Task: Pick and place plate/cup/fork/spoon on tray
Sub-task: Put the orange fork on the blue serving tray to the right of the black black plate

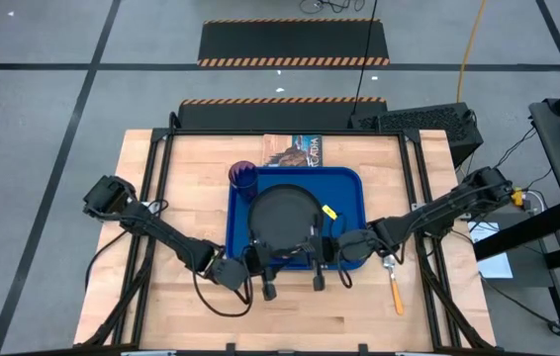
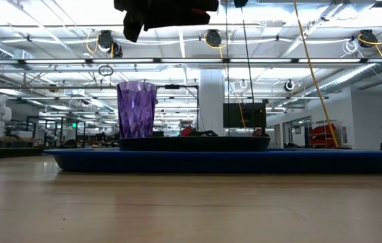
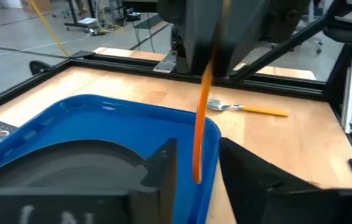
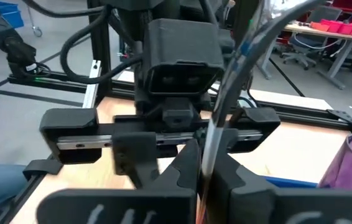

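On the blue tray [image 1: 344, 193] stand the dark plate [image 1: 285, 213] and, at the tray's far left corner, the purple cup [image 1: 243, 175]. The fork [image 1: 394, 287] lies flat on the table to the right of the tray. My right gripper [image 4: 206, 165] is shut on the spoon over the middle of the tray's near edge, and the spoon's orange handle [image 3: 199, 130] hangs down. My left gripper [image 3: 198, 171] is open, with one finger on each side of the handle's lower end, apart from it. The spoon's bowl is hidden. My right gripper pinches the spoon by its upper part [image 3: 206, 78] between its two fingers, coming roughly level from the table's right, with the fingers lying across it. The handle hangs nearly upright below the fingers, and its free end [image 3: 196, 177] is clear of the tray and the table.
A printed booklet [image 1: 295, 150] lies at the tray's far edge. A small yellow piece [image 1: 329, 212] sits on the tray beside the plate. Black frame rails [image 1: 156, 198] run along the table's left and right sides. Bare wood [image 1: 359, 321] lies near the table's near edge.
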Tool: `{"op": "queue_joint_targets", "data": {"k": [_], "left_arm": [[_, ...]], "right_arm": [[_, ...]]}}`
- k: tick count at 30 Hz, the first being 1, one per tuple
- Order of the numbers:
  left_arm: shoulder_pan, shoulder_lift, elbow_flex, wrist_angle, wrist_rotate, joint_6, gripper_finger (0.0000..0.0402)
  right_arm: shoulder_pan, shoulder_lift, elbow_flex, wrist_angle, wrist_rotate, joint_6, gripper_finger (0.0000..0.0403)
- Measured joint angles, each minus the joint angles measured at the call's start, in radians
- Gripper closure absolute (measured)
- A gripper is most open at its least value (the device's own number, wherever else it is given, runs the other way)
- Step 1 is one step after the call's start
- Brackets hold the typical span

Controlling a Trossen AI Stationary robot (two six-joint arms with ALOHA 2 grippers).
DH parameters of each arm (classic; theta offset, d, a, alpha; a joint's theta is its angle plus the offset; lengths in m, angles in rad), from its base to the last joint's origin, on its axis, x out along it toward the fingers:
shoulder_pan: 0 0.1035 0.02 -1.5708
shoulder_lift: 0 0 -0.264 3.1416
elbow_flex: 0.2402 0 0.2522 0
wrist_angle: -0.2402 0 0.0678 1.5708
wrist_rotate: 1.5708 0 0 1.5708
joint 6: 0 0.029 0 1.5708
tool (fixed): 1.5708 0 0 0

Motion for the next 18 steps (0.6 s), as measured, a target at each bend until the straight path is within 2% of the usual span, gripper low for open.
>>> {"op": "queue_joint_targets", "data": {"k": [7, 12, 18], "left_arm": [[0.004, 0.0, 0.0, 0.002, -0.011, 0.009, 0.0389], [0.003, 0.0, 0.0, 0.002, -0.063, 0.0, 0.0386], [0.004, -0.027, 0.001, 0.004, -0.193, 0.035, 0.0393]], "right_arm": [[0.0, 0.0, 0.0, 0.0, 0.0, 0.0, 0.0403], [0.0, 0.0, 0.0, 0.002, 0.012, 0.041, 0.04], [0.013, 0.0, 0.0, 0.001, 0.202, 0.059, 0.0347]]}}
